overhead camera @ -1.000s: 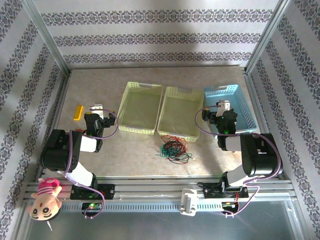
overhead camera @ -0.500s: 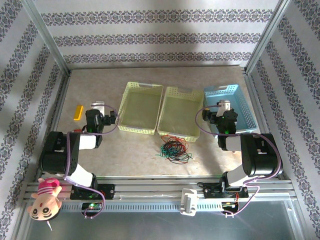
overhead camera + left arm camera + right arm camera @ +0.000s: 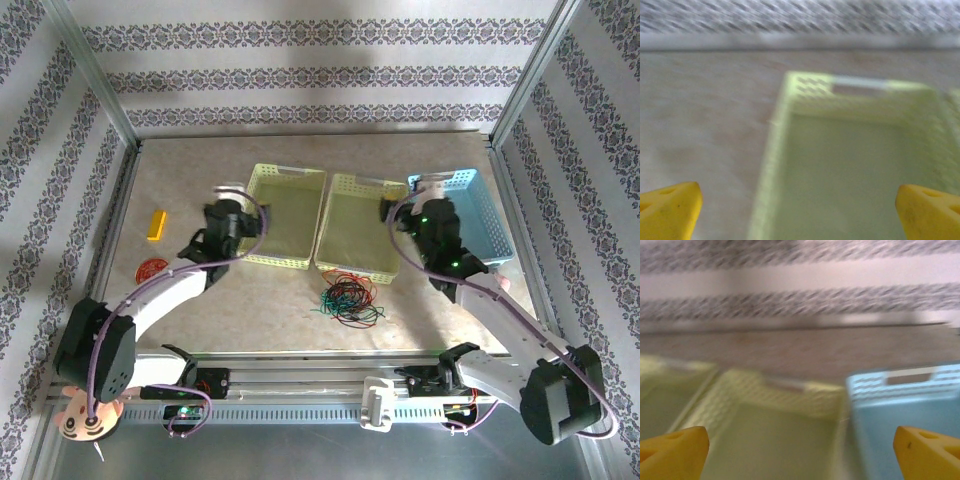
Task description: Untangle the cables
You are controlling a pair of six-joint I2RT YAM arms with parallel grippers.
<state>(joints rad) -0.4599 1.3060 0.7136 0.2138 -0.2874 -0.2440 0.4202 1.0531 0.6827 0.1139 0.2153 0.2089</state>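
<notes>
left tool [image 3: 232,196] and right tool [image 3: 428,190] spread open, cables [image 3: 348,297] nearer, between them

Bright, even light from above, shadows soft; both wrist views smear, probably from motion, blurring everything beyond the fingertips [image 3: 669,209].

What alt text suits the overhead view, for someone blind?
A tangle of thin black, red and green cables lies on a table, just in front of the middle yellow-green basket. Beyond it, the left gripper is by the left yellow-green basket, and the right gripper by the blue basket.
</notes>
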